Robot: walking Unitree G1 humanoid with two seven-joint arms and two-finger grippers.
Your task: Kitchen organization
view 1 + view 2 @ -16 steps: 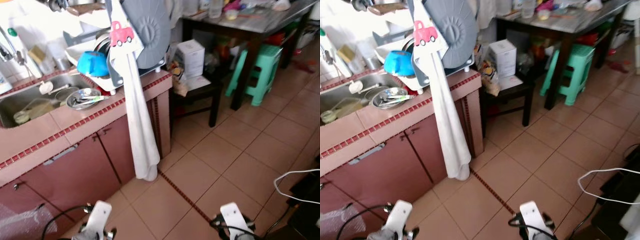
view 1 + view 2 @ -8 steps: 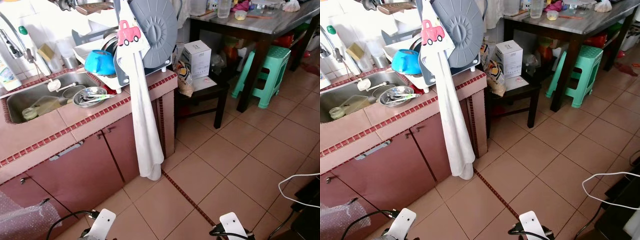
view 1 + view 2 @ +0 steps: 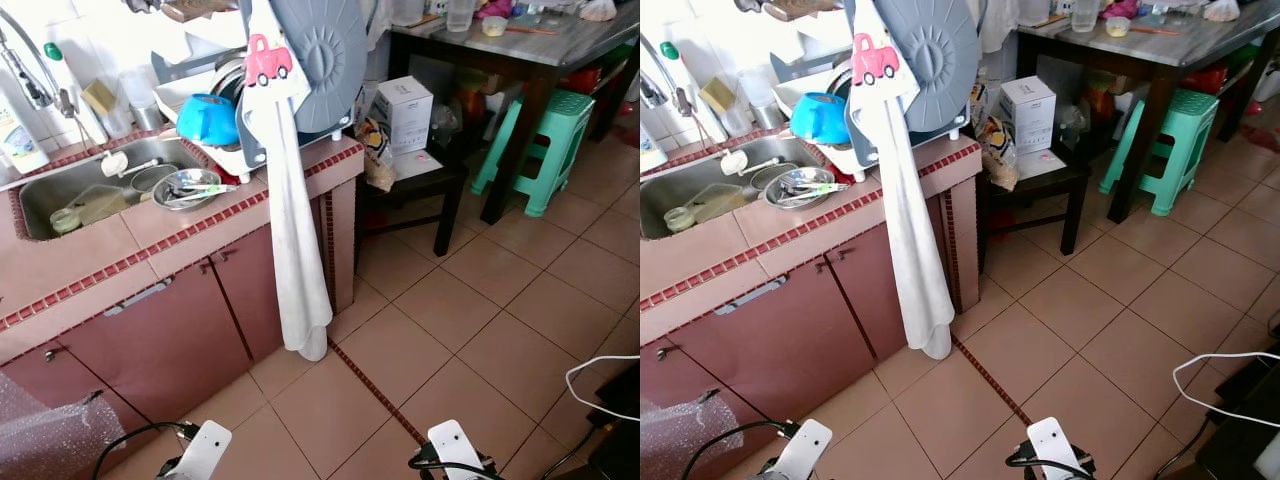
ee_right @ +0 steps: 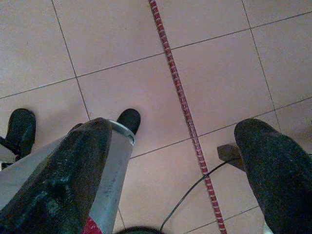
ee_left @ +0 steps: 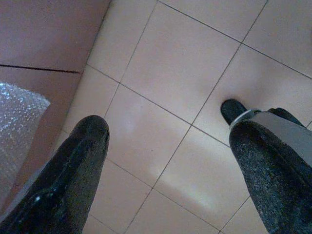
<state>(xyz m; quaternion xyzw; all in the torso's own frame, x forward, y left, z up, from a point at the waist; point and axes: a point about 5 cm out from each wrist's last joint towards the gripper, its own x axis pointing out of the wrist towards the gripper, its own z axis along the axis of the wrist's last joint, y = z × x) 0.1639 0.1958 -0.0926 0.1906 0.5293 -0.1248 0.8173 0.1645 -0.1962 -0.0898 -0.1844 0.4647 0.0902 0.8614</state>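
A pink tiled counter holds a steel sink with dishes in it. On its rim sits a metal bowl with utensils. A dish rack beside it carries a blue bowl and a big grey lid. A long white towel with a pink car motif hangs down the cabinet front. Both arms hang low over the floor. My left gripper is open above bare tiles. My right gripper is open too, with nothing between its fingers.
A dark low table with a white box stands right of the counter. Behind it are a dining table and a green stool. A white cable lies on the floor at right. Bubble wrap lies at bottom left.
The whole scene has shifted a little right and the counter looks slightly nearer, so the camera moved. Both arms still hang low and open.
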